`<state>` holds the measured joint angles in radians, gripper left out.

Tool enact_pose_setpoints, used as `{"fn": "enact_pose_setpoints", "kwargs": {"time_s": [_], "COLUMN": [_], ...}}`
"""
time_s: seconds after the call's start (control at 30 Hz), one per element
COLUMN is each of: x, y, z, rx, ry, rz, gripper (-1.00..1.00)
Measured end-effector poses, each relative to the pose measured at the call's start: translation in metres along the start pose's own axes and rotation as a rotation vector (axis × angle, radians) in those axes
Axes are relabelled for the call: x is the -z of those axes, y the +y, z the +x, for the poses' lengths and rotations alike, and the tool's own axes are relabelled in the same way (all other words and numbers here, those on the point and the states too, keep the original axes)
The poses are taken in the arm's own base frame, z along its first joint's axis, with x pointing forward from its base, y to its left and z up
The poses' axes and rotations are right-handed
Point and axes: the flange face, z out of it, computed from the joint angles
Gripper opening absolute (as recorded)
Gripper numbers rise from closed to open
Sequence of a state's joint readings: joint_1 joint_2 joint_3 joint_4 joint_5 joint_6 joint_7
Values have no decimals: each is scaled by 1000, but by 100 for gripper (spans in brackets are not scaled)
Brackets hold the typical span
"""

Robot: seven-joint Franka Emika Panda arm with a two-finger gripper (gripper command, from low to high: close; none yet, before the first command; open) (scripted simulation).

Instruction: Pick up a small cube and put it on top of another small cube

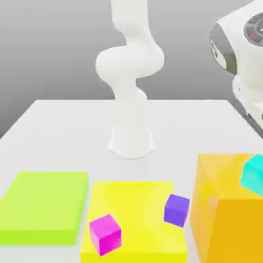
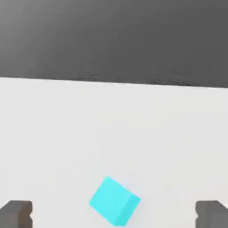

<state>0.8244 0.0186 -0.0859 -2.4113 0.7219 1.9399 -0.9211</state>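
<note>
Pincer (image 2: 114,214) apart, cyan cube (image 2: 111,201) between its tips in view

Looks light, stiff; grip opposite flat sides.

Cyan cube (image 1: 254,175), seemingly tilted; magenta cube (image 1: 106,235) on yellow.

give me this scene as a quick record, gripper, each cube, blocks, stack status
gripper: open, fingers wide apart
cyan cube: not gripped; overlaps the orange block in the exterior view, its support unclear
magenta cube: seen against the yellow block, toward the exterior view's left
purple cube: seen against the yellow block, toward the exterior view's right
green block: at the exterior view's left
stack: not made, cyan and magenta cubes apart
</note>
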Motion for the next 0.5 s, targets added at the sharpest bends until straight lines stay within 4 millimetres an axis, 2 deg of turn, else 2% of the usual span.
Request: {"fn": "enact_pose_setpoints", "kwargs": {"time_s": [0.03, 0.1, 0.4, 0.5], "x": [-19, -32, -113, -130], "y": [-5, 4, -5, -5], "z": [1, -6, -19, -24], "rx": [-1, -74, -299, -365], "ry": [-35, -53, -181, -185], "rz": [5, -17, -244, -333], "gripper": [0, 0, 0, 0]}}
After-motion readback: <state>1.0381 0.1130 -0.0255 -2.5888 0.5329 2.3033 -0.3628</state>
